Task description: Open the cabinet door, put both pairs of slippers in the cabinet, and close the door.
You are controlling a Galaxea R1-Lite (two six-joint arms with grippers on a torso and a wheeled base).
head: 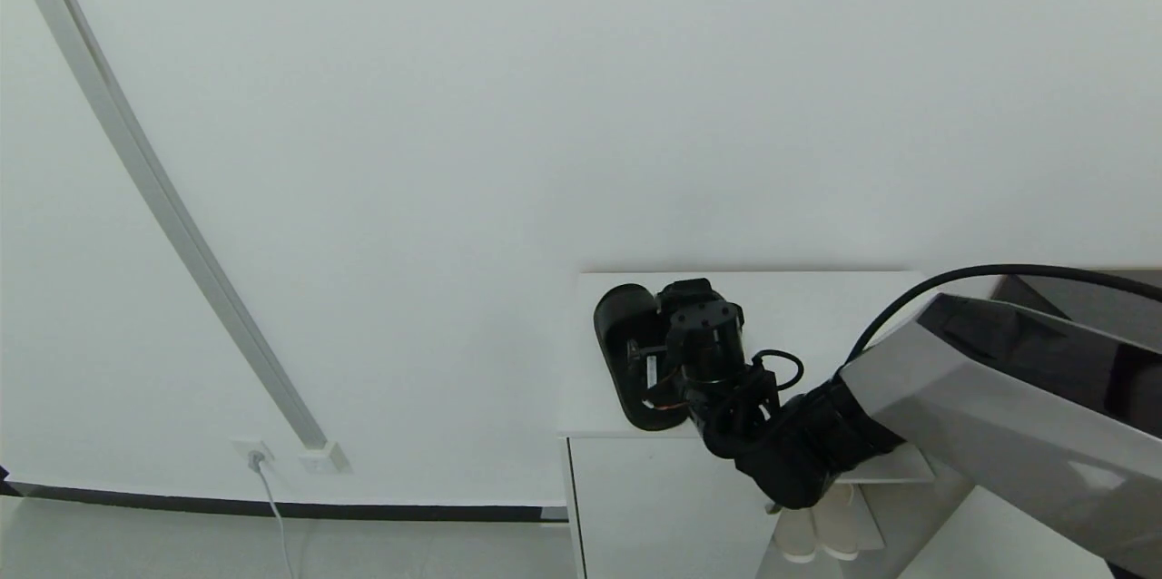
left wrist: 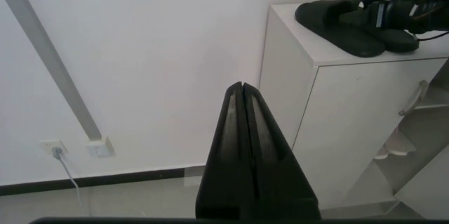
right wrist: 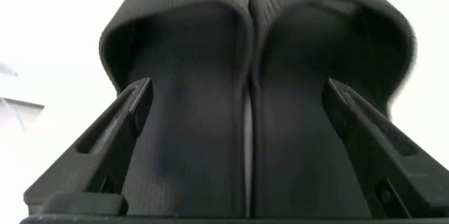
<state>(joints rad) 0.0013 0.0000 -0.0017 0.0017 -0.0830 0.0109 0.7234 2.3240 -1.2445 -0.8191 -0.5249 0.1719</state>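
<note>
A pair of black slippers [head: 626,361] [left wrist: 351,24] lies side by side on top of the white cabinet [head: 817,298] [left wrist: 351,112], near its left edge. My right gripper [head: 649,352] [right wrist: 237,87] is open over them, one finger on each outer side of the pair [right wrist: 245,133]; whether the fingers touch it I cannot tell. My left gripper [left wrist: 243,87] is shut on nothing and hangs in the air left of the cabinet. The cabinet's right side stands open, with a pair of white slippers [head: 817,534] [left wrist: 393,147] on a shelf inside.
The open door panel [head: 980,543] juts out at the lower right. A handle [left wrist: 414,97] sits on the shut left door. On the wall left of the cabinet are a slanting conduit [head: 163,198], a socket [head: 252,452] and a hanging cable. The floor there is free.
</note>
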